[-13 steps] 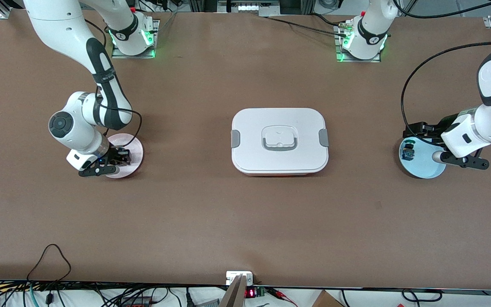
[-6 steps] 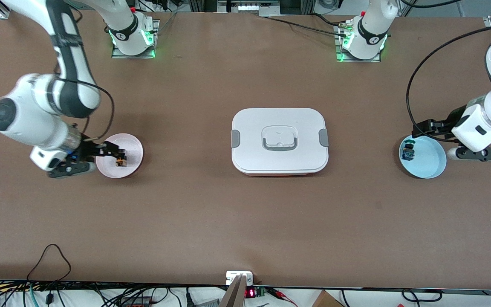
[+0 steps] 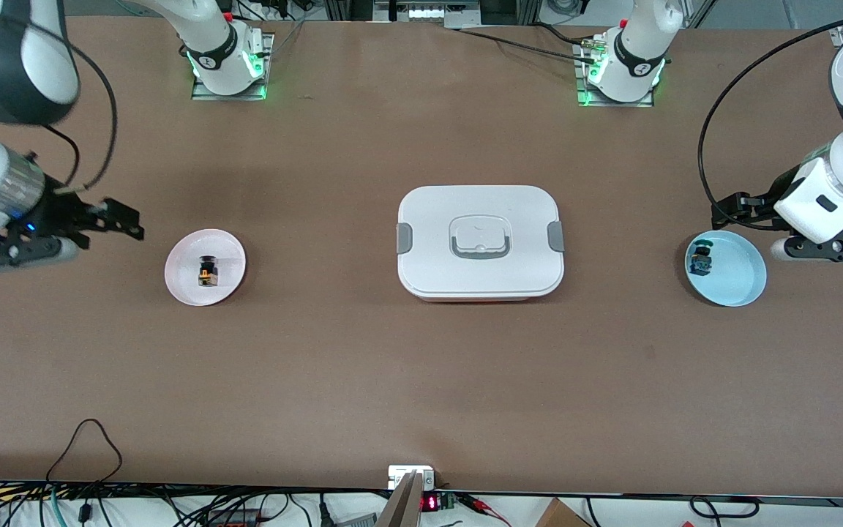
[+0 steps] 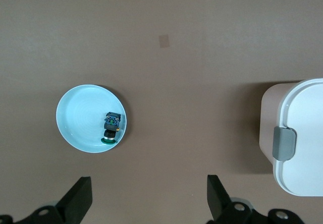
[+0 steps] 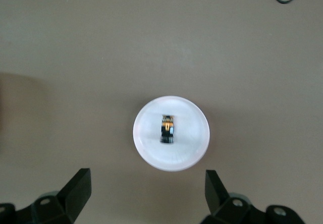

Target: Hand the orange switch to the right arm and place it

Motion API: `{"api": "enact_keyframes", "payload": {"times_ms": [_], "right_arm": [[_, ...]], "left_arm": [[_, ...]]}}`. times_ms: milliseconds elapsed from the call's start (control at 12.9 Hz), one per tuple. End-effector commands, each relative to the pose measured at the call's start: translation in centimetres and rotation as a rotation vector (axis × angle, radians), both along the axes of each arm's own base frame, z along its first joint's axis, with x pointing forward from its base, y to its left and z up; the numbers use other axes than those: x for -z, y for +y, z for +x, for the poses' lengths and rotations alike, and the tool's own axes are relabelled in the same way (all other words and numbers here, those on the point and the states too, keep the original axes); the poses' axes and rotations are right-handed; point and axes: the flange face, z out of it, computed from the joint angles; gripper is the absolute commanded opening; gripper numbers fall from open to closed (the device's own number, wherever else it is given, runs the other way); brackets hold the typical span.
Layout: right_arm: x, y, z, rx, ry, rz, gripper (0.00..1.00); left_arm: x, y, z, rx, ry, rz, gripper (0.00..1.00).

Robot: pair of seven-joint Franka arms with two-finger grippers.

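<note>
Orange switch (image 3: pixel 207 272) sits in the pink dish (image 3: pixel 182 284), toward the right arm's end of the table (image 3: pixel 421 380), roughly centred in the dish and just to the 6 o'clock of its middle in the front view; the right wrist view shows it lying near the dish centre too. Right gripper (image 3: pixel 110 219) hangs in the air at about 10 o'clock from the dish, over bare table, jaws spread wide and holding nothing. Left gripper (image 3: pixel 730 208) is over the table edge of the blue dish (image 3: pixel 740 289) at its 12 o'clock, jaws also wide apart, empty. The green-and-blue switch (image 3: pixel 700 261) lies in the blue dish at its 9 o'clock side. White lidded box (image 3: pixel 480 241) sits mid-table between the two dishes, lid on. Judging by layout, placement looks done and nothing is left in either grip. Risks from here: the switch is tiny and light, so any low sweep of the right gripper over the dish could clip the rim and tip the part out or slide the dish. Same for the left gripper near the blue dish: a low retreat could nudge that rim and throw the other switch. The cable loop trailing off the right wrist could also drag if the arm swings low.
</note>
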Motion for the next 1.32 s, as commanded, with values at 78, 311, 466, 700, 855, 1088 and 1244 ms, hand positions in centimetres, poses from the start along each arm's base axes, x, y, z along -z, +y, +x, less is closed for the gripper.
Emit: {"api": "enact_keyframes", "payload": {"times_ms": [78,311,466,700,855,1088,1244], "right_arm": [[-4.6,-1.0,-1.9,-0.009,-0.037,-0.065,1.00],[-4.7,-1.7,-1.5,0.013,-0.029,-0.072,1.00],[-5.2,-2.3,-2.2,0.022,-0.016,-0.057,1.00],[-6.2,-0.5,-4.1,0.108,0.007,-0.049,1.00],[-6.3,-0.5,-4.1,0.105,0.010,-0.054,1.00],[-6.5,-0.5,-3.7,0.113,-0.002,-0.062,1.00],[-6.4,-0.8,-3.6,0.120,0.005,-0.060,1.00]], "left_arm": [[-1.2,0.4,-0.1,-0.005,-0.021,0.018,1.00],[-1.7,0.4,0.6,-0.002,-0.034,0.030,1.00],[-2.1,0.6,0.5,-0.008,-0.040,0.030,1.00],[-2.1,2.4,0.7,-0.034,-0.044,0.014,1.00],[-2.2,2.2,0.7,-0.039,-0.046,0.014,1.00],[-2.6,1.7,0.5,-0.022,-0.049,0.012,1.00],[-2.4,2.0,0.5,-0.035,-0.050,0.000,1.00]]}}
